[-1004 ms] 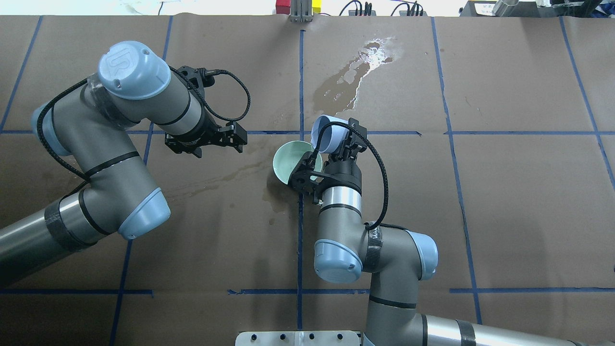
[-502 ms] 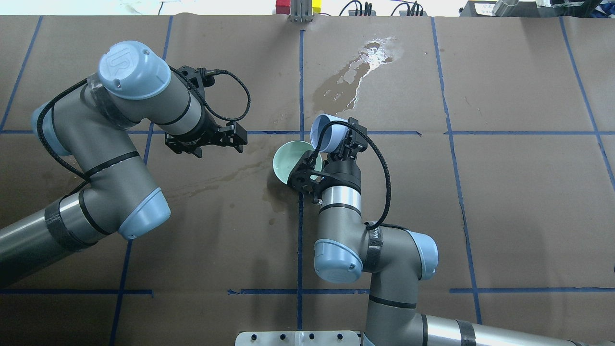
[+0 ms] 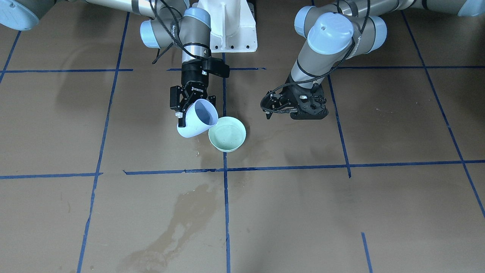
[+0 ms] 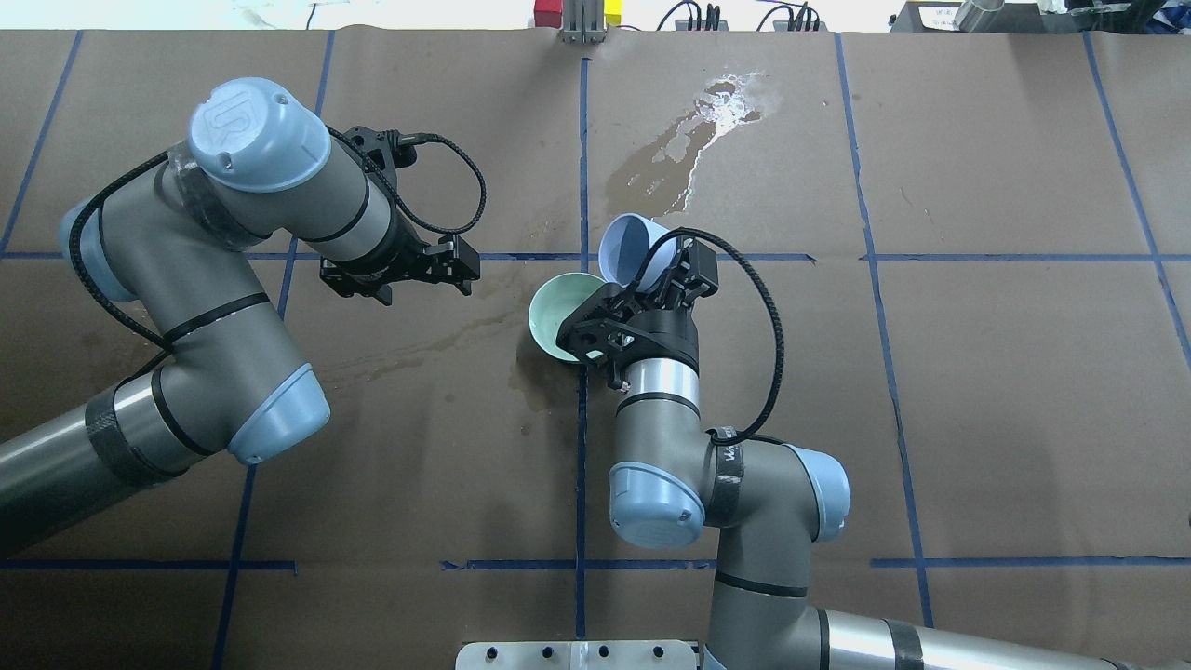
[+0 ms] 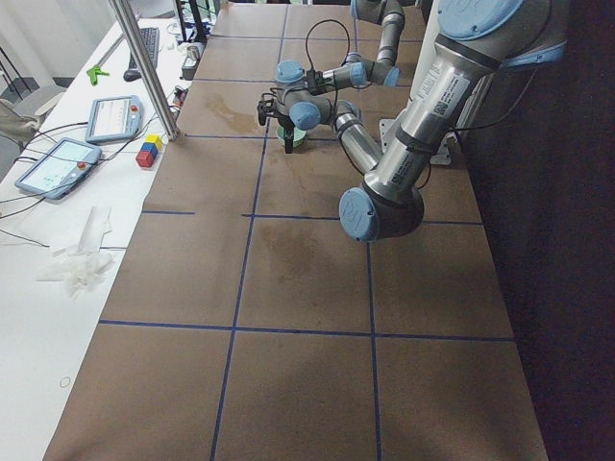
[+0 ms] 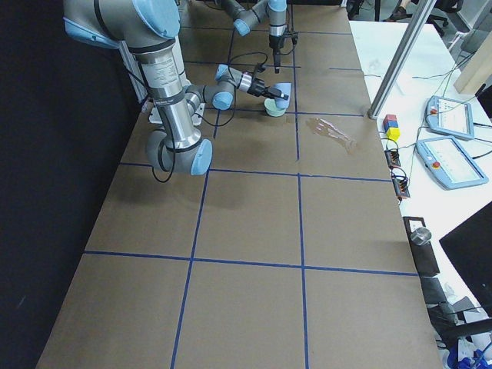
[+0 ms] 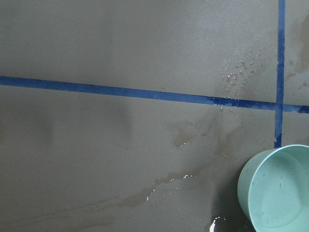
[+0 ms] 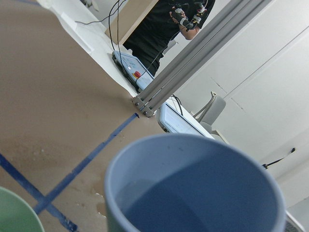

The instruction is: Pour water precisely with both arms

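Right fingers (image 3: pixel 182 120) clamp a pale blue plastic cup (image 3: pixel 195 123), axis tilted, mouth toward the mint-green round bowl (image 3: pixel 227 138); left fingers (image 4: pixel 456 256) apart, empty.

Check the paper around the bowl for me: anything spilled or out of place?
Yes. A wet brown stain with a shiny puddle lies on the paper beyond the green bowl, and a thinner wet streak runs from the bowl toward the robot's left. The right gripper holds the blue cup tilted beside the bowl.

Brown paper worktop (image 4: pixel 977 419) gridded with blue tape (image 4: pixel 1014 258); an aluminium post (image 4: pixel 582 23) at its 12 o'clock edge, white wall (image 8: pixel 270 63) beyond.
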Action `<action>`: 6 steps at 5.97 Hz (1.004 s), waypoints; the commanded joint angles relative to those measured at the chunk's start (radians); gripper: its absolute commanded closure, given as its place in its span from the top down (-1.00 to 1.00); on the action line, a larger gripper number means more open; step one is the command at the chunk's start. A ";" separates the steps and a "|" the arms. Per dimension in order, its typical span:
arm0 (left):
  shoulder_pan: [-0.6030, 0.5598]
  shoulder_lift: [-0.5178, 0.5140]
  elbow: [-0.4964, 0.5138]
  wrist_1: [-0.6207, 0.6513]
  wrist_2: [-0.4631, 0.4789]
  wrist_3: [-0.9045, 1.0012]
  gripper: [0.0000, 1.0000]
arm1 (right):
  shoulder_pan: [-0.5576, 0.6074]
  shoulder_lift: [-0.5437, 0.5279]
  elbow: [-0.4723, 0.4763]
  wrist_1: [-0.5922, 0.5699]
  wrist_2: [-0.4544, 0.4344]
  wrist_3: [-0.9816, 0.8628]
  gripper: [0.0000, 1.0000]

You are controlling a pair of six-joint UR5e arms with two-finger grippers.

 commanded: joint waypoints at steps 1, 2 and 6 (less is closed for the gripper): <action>0.000 0.001 -0.004 0.000 0.000 -0.002 1.00 | 0.014 -0.035 0.002 0.140 0.052 0.118 -1.00; 0.000 0.001 -0.004 0.000 0.000 -0.002 1.00 | 0.032 -0.062 0.013 0.199 0.064 0.146 -1.00; 0.000 0.003 -0.005 0.000 0.000 -0.002 1.00 | 0.139 -0.257 0.126 0.239 0.237 0.351 -1.00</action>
